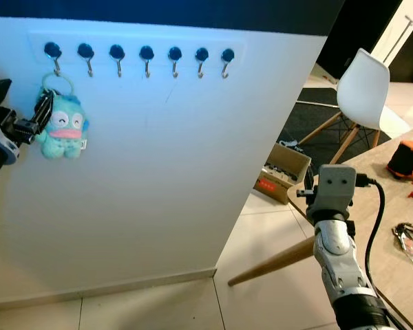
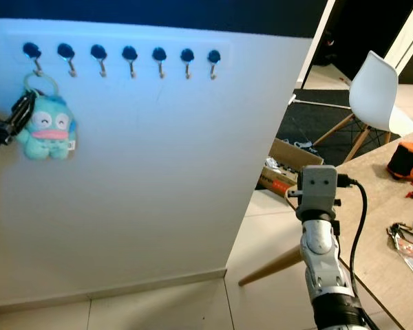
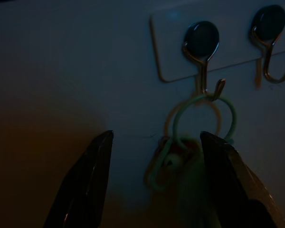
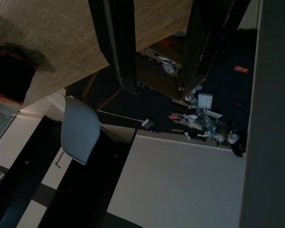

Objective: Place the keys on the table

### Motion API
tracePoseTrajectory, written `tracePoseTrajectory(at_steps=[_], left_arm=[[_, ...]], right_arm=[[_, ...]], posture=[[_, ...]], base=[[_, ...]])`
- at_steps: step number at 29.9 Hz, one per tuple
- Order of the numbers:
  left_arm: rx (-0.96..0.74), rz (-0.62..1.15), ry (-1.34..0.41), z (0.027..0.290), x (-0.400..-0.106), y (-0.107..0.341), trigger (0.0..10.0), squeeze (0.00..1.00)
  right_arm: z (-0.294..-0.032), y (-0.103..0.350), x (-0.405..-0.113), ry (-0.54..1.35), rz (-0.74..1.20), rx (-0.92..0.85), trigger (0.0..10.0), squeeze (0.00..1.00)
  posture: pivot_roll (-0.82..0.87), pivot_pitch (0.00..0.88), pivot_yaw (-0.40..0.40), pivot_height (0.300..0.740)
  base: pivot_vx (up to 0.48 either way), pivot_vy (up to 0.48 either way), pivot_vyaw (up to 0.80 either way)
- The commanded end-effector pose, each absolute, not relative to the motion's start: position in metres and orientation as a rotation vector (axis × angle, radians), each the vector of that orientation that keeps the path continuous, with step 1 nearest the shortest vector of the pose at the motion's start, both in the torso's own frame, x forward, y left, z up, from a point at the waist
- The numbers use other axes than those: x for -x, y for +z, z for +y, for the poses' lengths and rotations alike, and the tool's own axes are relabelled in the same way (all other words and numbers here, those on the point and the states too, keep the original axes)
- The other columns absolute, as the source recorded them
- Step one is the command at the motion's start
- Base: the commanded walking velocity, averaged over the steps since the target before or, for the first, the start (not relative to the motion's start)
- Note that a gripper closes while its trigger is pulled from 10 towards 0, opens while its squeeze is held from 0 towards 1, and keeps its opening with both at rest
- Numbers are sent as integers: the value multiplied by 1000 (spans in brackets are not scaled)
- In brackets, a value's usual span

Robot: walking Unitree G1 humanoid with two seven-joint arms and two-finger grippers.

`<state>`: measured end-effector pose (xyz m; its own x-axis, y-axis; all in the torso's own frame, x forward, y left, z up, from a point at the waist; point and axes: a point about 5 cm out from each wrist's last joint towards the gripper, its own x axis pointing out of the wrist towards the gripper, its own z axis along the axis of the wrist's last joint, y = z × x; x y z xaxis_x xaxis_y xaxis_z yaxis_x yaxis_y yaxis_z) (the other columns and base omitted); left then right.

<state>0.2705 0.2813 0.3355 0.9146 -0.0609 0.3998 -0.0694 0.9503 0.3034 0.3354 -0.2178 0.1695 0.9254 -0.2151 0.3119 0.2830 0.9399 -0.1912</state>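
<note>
Keys on a pale green ring with a turquoise plush fish charm [image 1: 63, 130] hang in the upper left of the left eye view, on the leftmost of seven dark-capped metal hooks [image 1: 53, 52] set in a row along the top of a white wall panel [image 1: 158, 179]. In the left wrist view the ring [image 3: 204, 118] loops over the hook's curl, with a smaller link below it. The left gripper [image 1: 36, 117] is at the far left edge of the frame, level with the charm and just beside it; its two black fingers [image 3: 85, 185] are spread apart, one in front of the charm and the other well off to its left, not closed on it. The right gripper [image 4: 156, 71] sits with its fingers parted and nothing between them; its silver arm rises in the lower right of the frame. A light wooden table [image 1: 392, 227] fills the lower right corner, bearing an orange and black pouch [image 1: 409, 159]. A white moulded chair with wooden legs [image 1: 361, 93] stands at upper right, and a cardboard box [image 1: 283, 172] lies on the floor beside the panel.
</note>
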Motion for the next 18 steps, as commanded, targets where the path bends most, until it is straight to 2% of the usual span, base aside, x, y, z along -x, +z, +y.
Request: tracePoseTrajectory(at_steps=[1,9,10,11,12,13,14,15,18], left_arm=[[-329,-411,-13,280,-274,335,10000,0],[-306,-440,-84,263,-284,339,10000,0],[-301,-442,-89,260,-284,339,9490,0],[-301,-442,-89,260,-284,339,9490,0],[-296,-443,-78,258,-284,338,6510,0],[-296,-443,-78,258,-284,338,6510,0],[-291,-444,-65,257,-285,338,4627,0],[-279,-447,-55,254,-287,337,4039,0],[-272,-452,-50,246,-292,337,3686,0]], right_arm=[[-221,164,-332,-265,-270,234,10000,0],[-221,163,-332,-271,-266,234,10000,0],[-221,163,-332,-272,-264,233,10000,0],[-221,163,-332,-272,-264,233,10000,0],[-221,163,-332,-271,-263,232,10000,0],[-221,163,-332,-271,-263,232,10000,0],[-220,162,-332,-269,-261,231,10000,0],[-219,162,-333,-264,-261,229,10000,0],[-216,163,-335,-256,-262,226,10000,0]], posture=[[206,181,-80,740],[204,182,-77,740],[207,182,-78,740],[207,182,-78,740],[210,182,-80,740],[210,182,-80,740],[212,182,-82,740],[215,182,-85,740],[217,182,-87,740]], base=[[0,0,0],[0,0,0],[0,0,0],[0,0,0],[0,0,0],[0,0,0],[0,0,0],[0,0,0],[0,0,0]])
